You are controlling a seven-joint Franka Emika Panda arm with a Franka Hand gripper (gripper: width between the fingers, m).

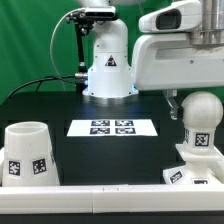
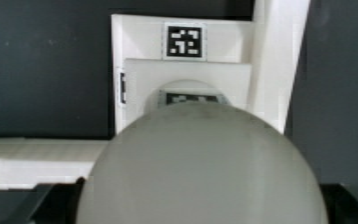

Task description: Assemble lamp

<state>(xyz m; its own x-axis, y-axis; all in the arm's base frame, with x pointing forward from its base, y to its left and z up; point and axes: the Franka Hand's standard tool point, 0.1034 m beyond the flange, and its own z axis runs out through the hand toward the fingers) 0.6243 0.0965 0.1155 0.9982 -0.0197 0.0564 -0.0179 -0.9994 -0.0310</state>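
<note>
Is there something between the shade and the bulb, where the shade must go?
Nothing stands on the table between the shade and the bulb, which stands on the base. The end effector hangs close at the bulb's head, so it would likely block the shade from above.

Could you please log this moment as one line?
bulb upright on base | shade apart | gripper closed on bulb

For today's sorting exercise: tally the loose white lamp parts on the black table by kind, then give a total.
Blocky square white plastic base: 1
Round-headed white plastic bulb, standing on the base: 1
Large white truncated-cone shade: 1
Total: 3
</note>
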